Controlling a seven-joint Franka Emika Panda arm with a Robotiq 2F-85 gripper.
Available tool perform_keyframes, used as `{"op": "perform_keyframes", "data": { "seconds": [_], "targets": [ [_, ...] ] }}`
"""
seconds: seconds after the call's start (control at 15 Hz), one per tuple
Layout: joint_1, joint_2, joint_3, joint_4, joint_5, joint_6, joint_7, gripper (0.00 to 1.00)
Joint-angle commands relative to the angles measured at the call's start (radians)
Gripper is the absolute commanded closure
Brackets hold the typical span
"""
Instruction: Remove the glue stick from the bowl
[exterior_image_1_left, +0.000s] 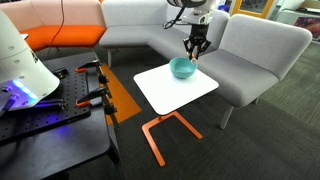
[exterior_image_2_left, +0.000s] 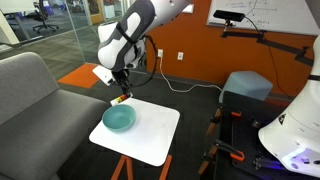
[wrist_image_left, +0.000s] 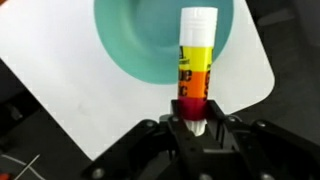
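1. While the black two-fingered robot gripper (wrist_image_left: 193, 122) hangs over a small table, its jaws are closed narrowly on the bottom end of a short glue stick (wrist_image_left: 195, 65) with a white cap, a yellow band and a red-orange band.
2. In the wrist view, the glue stick stands straight out from between the jaws, its capped end farthest from them. The black lettering on its label is too blurred to read.
3. Beyond the jaws, behind the stick's capped half, lies the small round teal-turquoise bowl (wrist_image_left: 130, 45) with smooth sides. The stick is held in the air, not resting inside the bowl.
4. Below the jaws and out to either side of them spreads the white square tabletop (wrist_image_left: 80, 100) with rounded corners, on which the bowl sits.
5. In an exterior view, the gripper (exterior_image_1_left: 197, 47) points downward, its jaws just above the far rim of the bowl (exterior_image_1_left: 182, 68) and apart from it.
6. In an exterior view, a small yellow-orange part of the stick (exterior_image_2_left: 118, 99) shows under the jaws, with the bowl (exterior_image_2_left: 119, 119) near and lower.
7. Well below the jaws, bent orange metal legs (exterior_image_1_left: 165, 130) carry the tabletop above dark carpet (exterior_image_1_left: 260, 140).
8. Behind the jaws, a grey upholstered sofa (exterior_image_1_left: 250, 50) wraps around the table.
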Motion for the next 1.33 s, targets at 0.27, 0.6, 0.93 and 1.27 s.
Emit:
{"op": "perform_keyframes", "data": {
  "seconds": [0.27, 0.6, 0.93, 1.27],
  "targets": [
    [-0.101, -0.119, 0.027, -0.331, 0.074, 0.246, -0.007, 0.92],
    [-0.175, -0.133, 0.089, -0.539, 0.219, 0.459, -0.049, 0.92],
    [-0.262, -0.139, 0.228, -0.681, 0.377, 0.644, -0.149, 0.92],
    [-0.331, -0.112, 0.310, -0.756, 0.432, 0.813, -0.168, 0.92]
  ]
}}
